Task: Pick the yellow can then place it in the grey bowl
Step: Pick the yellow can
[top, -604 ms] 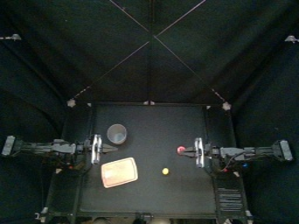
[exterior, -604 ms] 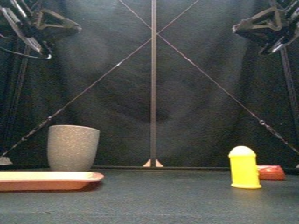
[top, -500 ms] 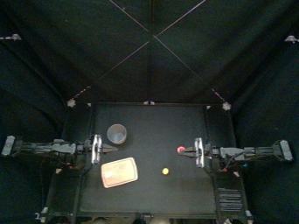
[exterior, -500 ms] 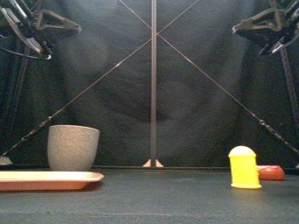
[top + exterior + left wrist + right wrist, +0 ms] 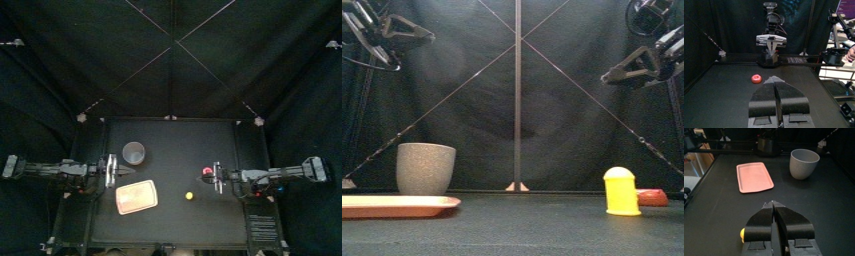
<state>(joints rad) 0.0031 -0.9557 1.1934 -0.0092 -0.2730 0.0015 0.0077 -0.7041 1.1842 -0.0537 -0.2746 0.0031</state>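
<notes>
The yellow can [image 5: 189, 195] stands upright toward the table's front right, tall in the front view [image 5: 621, 191]. In the right wrist view only its edge [image 5: 743, 233] shows beside the jaws. The grey speckled cup [image 5: 134, 152] stands at the back left [image 5: 426, 168] and is also seen from the right wrist [image 5: 804, 163]. My right gripper [image 5: 218, 177] hangs shut and empty [image 5: 773, 204], up in the air to the right of the can and pointing at the table's middle. My left gripper [image 5: 110, 170] rests shut [image 5: 775, 81] at the left edge.
A flat pink tray [image 5: 136, 196] lies at the front left [image 5: 396, 206], near the cup [image 5: 754, 176]. A small red toy [image 5: 206, 171] sits behind the can at the right [image 5: 652, 197], ahead of the left jaws [image 5: 756, 78].
My right arm has dropped lower and tipped its gripper down toward the table. The left arm, can, cup and tray stay put.
</notes>
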